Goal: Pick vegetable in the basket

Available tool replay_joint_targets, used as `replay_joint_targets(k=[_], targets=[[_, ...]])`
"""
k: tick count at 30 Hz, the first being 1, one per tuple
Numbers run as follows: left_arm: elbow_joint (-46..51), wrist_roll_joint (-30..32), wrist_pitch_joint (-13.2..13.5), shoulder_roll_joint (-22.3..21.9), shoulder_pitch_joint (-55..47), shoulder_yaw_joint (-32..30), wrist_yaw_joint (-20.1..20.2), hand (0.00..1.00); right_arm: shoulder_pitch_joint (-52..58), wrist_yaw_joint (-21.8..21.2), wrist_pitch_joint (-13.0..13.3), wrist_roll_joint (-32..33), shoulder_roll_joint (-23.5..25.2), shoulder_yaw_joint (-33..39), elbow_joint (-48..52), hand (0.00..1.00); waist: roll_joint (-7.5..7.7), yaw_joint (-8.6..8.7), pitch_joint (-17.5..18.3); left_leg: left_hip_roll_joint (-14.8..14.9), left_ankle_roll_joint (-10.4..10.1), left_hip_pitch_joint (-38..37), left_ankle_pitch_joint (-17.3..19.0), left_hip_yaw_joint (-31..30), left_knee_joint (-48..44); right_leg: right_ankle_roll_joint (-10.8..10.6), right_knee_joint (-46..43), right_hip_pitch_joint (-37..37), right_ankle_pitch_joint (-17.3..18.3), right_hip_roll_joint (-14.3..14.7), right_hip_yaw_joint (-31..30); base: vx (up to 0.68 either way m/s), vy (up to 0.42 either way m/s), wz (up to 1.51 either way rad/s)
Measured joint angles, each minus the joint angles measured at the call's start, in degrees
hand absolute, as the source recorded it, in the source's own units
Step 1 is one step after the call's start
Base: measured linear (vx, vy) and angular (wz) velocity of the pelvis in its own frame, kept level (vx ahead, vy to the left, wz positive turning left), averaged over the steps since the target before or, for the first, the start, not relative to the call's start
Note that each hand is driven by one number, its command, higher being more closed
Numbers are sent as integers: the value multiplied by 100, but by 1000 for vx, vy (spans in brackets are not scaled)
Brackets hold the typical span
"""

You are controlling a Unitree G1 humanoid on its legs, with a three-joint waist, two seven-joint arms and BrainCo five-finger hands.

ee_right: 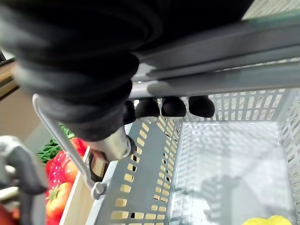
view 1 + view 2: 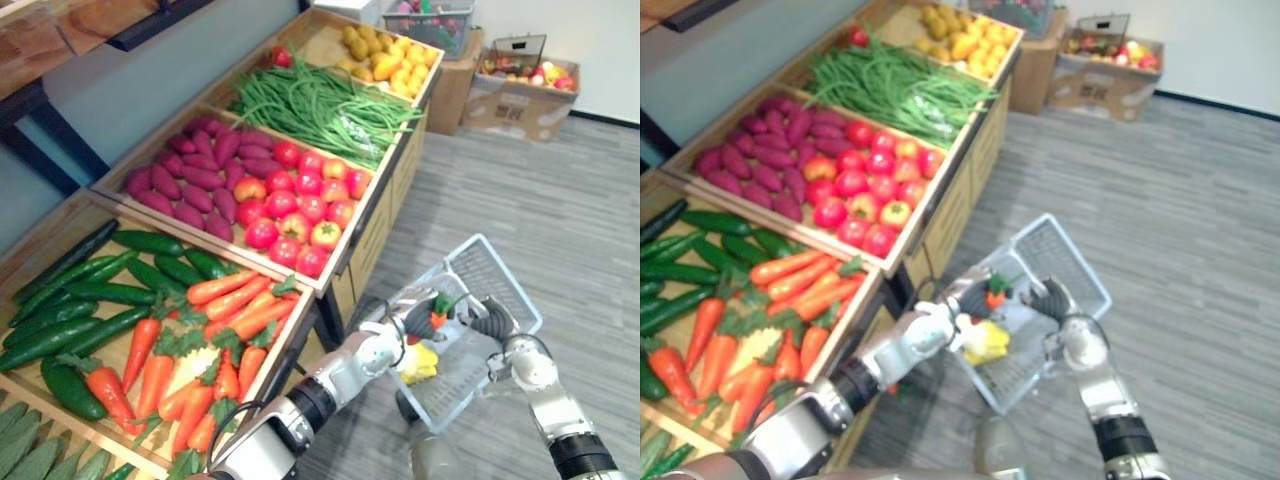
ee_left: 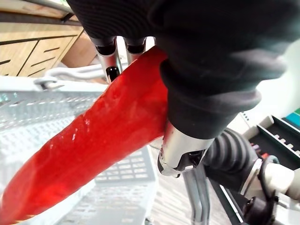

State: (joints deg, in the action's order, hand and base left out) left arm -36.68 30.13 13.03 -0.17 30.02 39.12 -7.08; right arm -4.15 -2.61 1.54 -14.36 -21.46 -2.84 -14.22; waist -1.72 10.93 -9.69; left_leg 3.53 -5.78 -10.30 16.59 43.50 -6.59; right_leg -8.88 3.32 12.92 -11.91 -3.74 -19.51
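My left hand [image 2: 392, 322] is shut on a red-orange carrot [image 3: 108, 140] with a green top [image 2: 440, 303], and holds it over the near end of the grey plastic basket [image 2: 500, 262]. In the left wrist view the fingers [image 3: 110, 51] and thumb clamp the carrot above the basket's mesh floor. My right hand [image 2: 495, 322] grips the basket's rim from the right; in the right wrist view its dark fingertips [image 1: 173, 107] curl over that rim [image 1: 140, 187]. A yellow vegetable [image 2: 420, 362] lies inside the basket.
A wooden display stand runs along the left: cucumbers [image 2: 90, 295], carrots [image 2: 215, 340], tomatoes [image 2: 295, 205], purple sweet potatoes [image 2: 190, 175], green beans [image 2: 320, 105], yellow produce [image 2: 395, 55]. Cardboard boxes [image 2: 520, 95] stand at the back. Grey floor [image 2: 560, 200] lies to the right.
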Motion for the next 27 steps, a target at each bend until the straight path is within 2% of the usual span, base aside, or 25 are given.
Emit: replay_joint_targets(k=[5, 6, 20, 27], targets=[[-319, 8, -117, -38, 61, -1, -126, 100, 171, -11, 9, 194, 1, 1, 112, 100, 8, 17, -16, 4, -2, -7, 1, 6, 5, 0, 12, -2, 0, 11, -8, 3, -5, -1], [-413, 8, -130, -38, 62, -2, -149, 0, 217, -13, 13, 195, 1, 0, 155, 100, 9, 11, -16, 4, -4, -5, 3, 4, 5, 0, 16, -3, 0, 10, -7, 0, 0, 0], [-698, 31, -210, -197, 91, 30, -164, 0, 397, 11, 44, 197, 21, 16, 244, 100, 72, 13, -55, 11, -3, 106, 2, -162, 26, 0, 103, -12, -20, -59, 148, -2, -13, 5], [-697, 30, -210, -197, 120, 165, -164, 0, 476, 23, 49, 188, 253, 26, 237, 100, 73, -7, -55, 15, 0, 113, -1, -266, 26, -1, 105, -47, -20, -97, 246, 0, -14, 7]])
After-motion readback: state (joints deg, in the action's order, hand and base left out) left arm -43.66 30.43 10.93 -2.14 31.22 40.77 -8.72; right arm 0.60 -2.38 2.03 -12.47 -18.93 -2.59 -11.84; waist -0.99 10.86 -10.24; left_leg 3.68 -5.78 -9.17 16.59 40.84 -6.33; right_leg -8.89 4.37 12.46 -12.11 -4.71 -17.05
